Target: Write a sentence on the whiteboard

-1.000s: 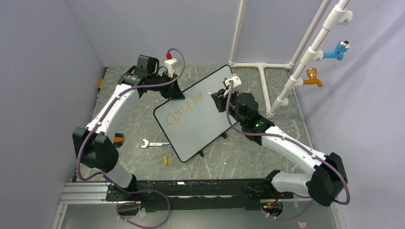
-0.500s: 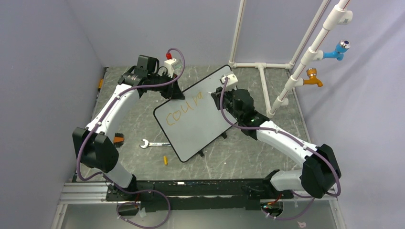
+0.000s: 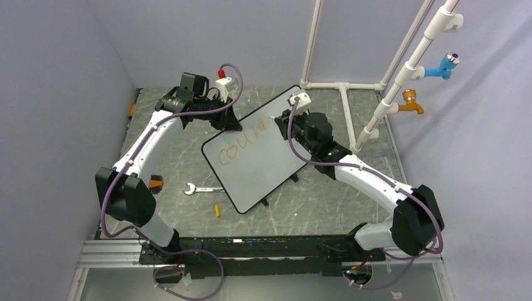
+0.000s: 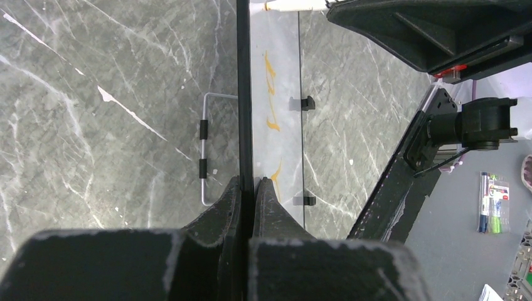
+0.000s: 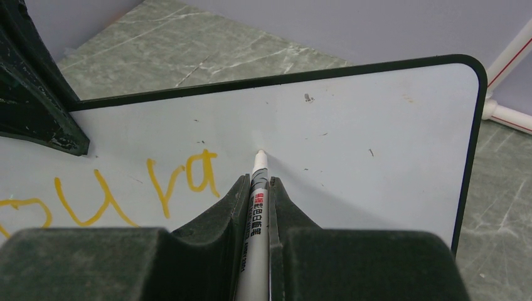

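The whiteboard stands tilted on the table, white with a thin black rim. Orange letters of the sentence read "coura" along its upper part. My left gripper is shut on the board's upper edge; in the left wrist view its fingers pinch the black rim. My right gripper is shut on a white marker. The marker's tip sits at the whiteboard, just right of the last letter of the sentence. From above, the right gripper is near the board's far corner.
A wrench and a small yellow piece lie on the table in front of the board. A small orange object lies by the left arm. A white pipe frame with a blue tap and an orange tap stands at the back right.
The right gripper has moved with the marker only a little, and the letter "a" was already there. The left arm and the board have not moved.
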Tool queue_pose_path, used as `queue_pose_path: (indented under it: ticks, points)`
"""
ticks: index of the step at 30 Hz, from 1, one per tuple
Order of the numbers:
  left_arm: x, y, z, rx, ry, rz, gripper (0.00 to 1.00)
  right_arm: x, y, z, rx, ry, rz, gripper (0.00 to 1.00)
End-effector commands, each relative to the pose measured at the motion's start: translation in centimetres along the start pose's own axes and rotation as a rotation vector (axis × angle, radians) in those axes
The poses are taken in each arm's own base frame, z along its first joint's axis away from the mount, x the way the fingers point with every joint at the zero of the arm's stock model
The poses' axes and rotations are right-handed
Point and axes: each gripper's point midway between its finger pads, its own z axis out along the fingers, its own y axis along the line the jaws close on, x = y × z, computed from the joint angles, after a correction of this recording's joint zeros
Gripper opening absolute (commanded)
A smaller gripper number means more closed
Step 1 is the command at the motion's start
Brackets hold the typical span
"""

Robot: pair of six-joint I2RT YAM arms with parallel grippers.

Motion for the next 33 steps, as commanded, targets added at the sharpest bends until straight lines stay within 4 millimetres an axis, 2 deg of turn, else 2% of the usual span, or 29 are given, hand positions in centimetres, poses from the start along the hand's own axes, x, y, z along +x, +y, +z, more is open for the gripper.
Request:
queue_pose_path:
  ticks: [1,11,20,25,33]
  points:
    - [1.1,1.2,0.5,-0.058,0.053,0.077,0.00,-2.4,1.1,0.6,-0.055,-0.067,0.026,0.00]
    - [1.0,1.1,0.4,-0.056,0.050,0.080,0.00,0.2,2.7,-0.6,-0.145,-0.016,0.064,0.00]
    - [1.0,1.1,0.4,-0.058,0.049,0.080,0.00,2.7,1.5,-1.4,-0.081,0.034,0.065,0.00]
    - [1.0,1.1,0.4,-0.057,0.049,0.080,0.00,2.2,0.0,-1.3,-0.004,0.030,0.040,0.00]
    - [1.0,1.1,0.4,-0.056,0.050,0.079,0.00,0.1,-0.8,-0.4,0.038,0.005,0.000,0.00]
